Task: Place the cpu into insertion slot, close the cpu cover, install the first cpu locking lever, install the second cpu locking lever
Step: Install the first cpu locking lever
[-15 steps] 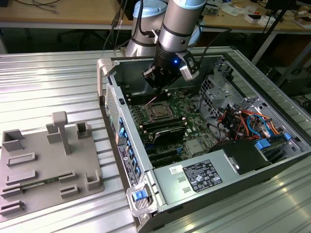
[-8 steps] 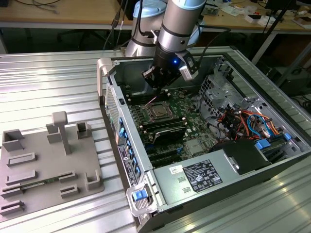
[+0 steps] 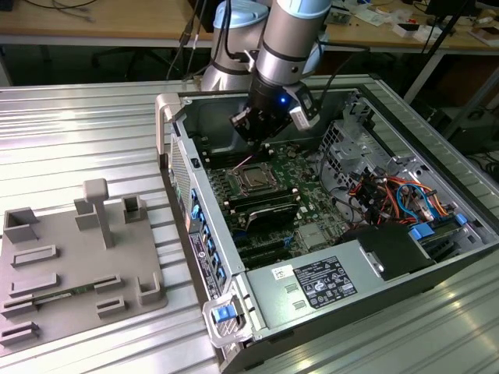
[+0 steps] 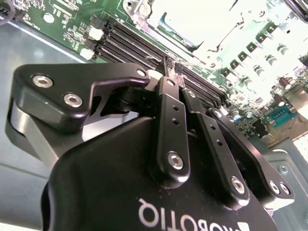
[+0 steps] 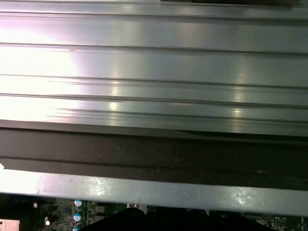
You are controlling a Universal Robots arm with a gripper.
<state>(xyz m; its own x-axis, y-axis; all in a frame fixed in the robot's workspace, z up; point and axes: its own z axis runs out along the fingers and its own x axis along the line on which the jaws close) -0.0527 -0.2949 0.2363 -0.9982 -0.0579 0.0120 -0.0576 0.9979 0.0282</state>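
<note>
The insertion slot (image 3: 253,181) sits on the green motherboard inside the open computer case. The silvery cpu cover (image 3: 240,173) lies flat over it, and the tan-grey face of the cpu (image 3: 255,182) shows in its window. A thin locking lever (image 3: 243,162) slants up from the slot's far corner toward my gripper (image 3: 249,140), which hangs just above it. In the second wrist view the gripper (image 4: 173,65) has its black fingers pressed together over the long black memory slots (image 4: 134,41). The insertion slot (image 4: 192,24) lies just beyond the tips, washed out by glare.
A grey fixture tray (image 3: 78,257) lies on the ribbed metal table (image 5: 154,72) at the exterior view's left. Inside the case are memory slots (image 3: 265,210), a power supply (image 3: 327,280), bundled cables (image 3: 390,195) and a drive cage (image 3: 351,132). The case wall (image 3: 183,179) stands close to the slot.
</note>
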